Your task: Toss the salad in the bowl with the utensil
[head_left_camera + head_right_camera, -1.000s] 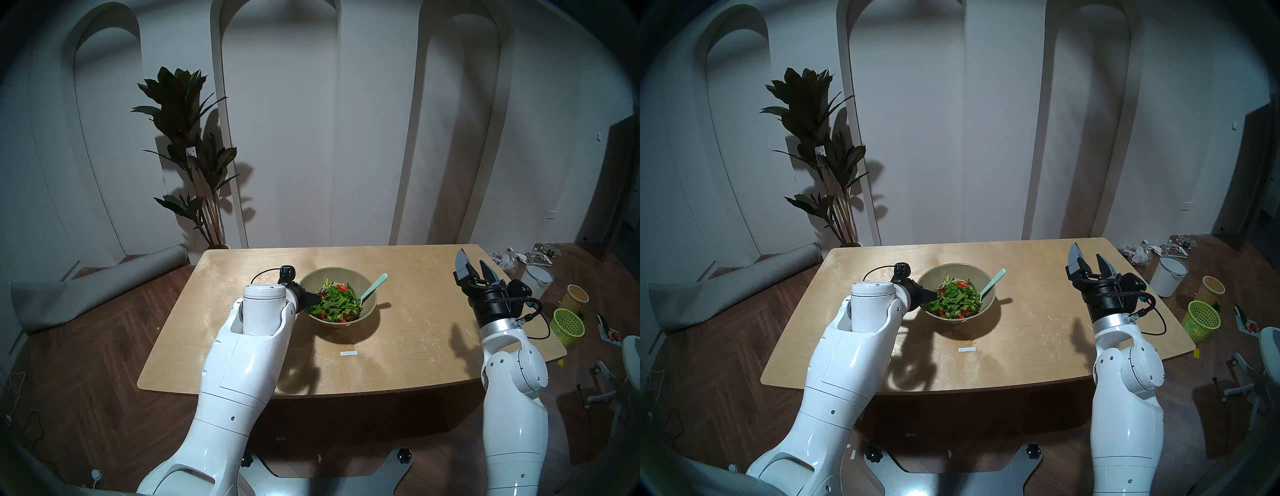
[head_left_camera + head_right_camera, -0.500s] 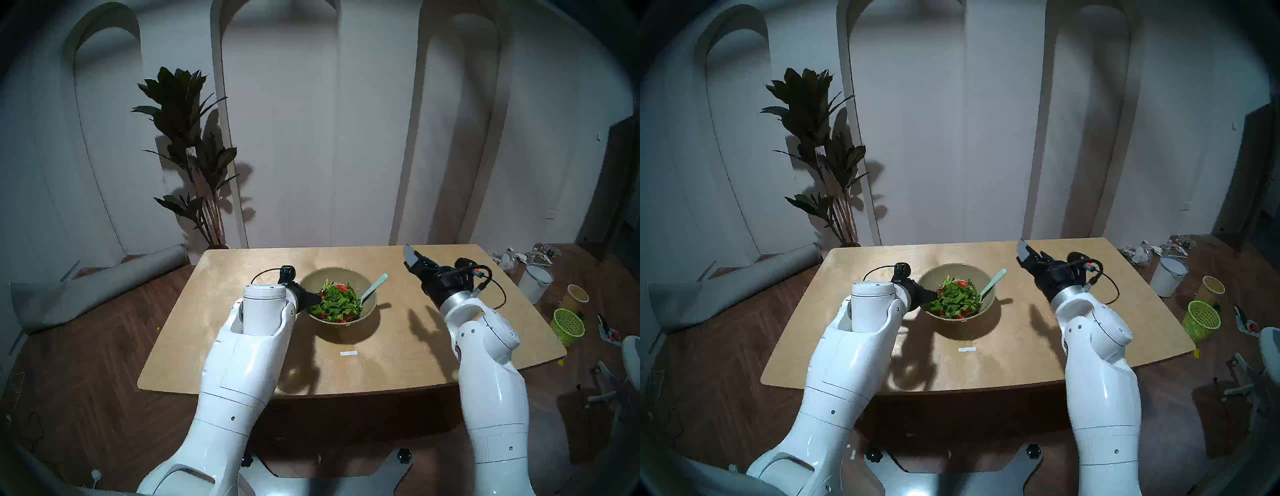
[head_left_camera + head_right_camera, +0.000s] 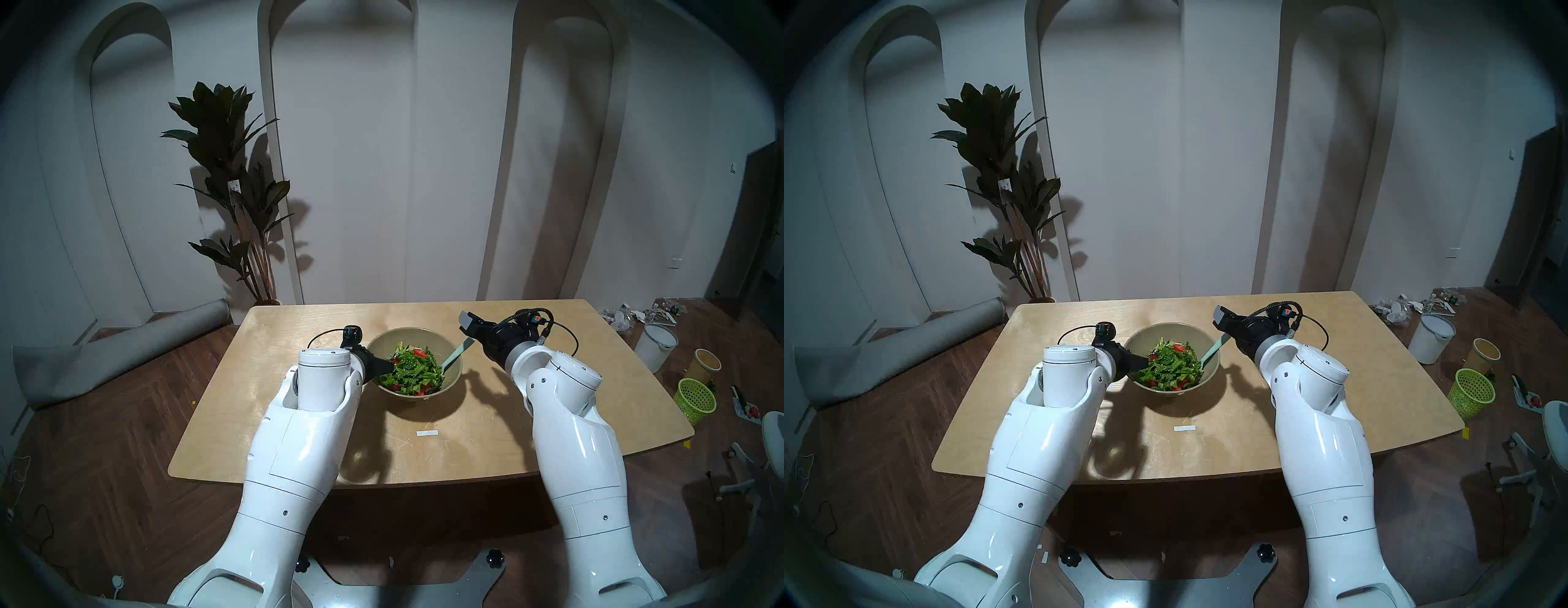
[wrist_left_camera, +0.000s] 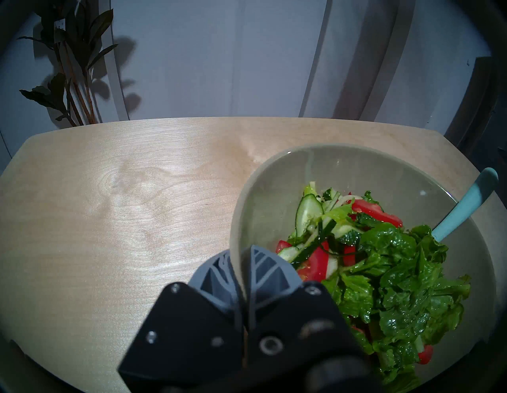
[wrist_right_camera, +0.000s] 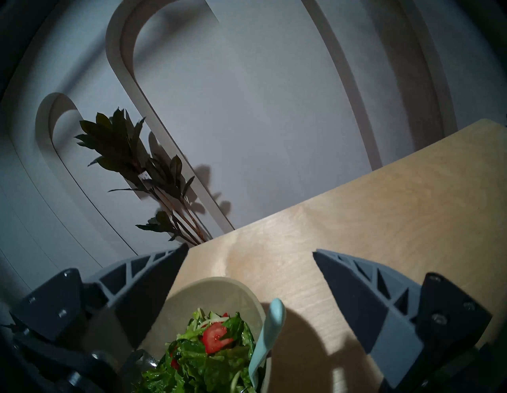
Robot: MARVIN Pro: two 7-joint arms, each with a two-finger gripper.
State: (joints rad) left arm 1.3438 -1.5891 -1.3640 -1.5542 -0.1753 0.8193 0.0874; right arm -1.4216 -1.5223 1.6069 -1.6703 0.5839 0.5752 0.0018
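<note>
Gripping bowl (image 4: 238, 219) rim: left claw (image 4: 241, 263) | fork (image 5: 267, 340) between spread right claw (image 5: 251, 253) fingers

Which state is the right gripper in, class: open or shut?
Open. In the right wrist view the right gripper shows its two fingers spread wide, with the utensil between them, ungripped.

We see a pale tan wooden table (image 3: 297, 407) with a faint grain, and on it an olive-beige bowl (image 3: 454, 373). The salad (image 3: 409, 369) in it is bright and dark green, flecked with red tomato and pale green cucumber. The fork (image 3: 456, 356) is pale mint. Our arms are glossy white; the left gripper (image 4: 241, 263) and right gripper (image 5: 251, 253) have grey ribbed fingers on black mounts. On the brown herringbone floor (image 3: 106, 424) stand a lime-green mesh basket (image 3: 695, 399) and a white bucket (image 3: 655, 346).
</note>
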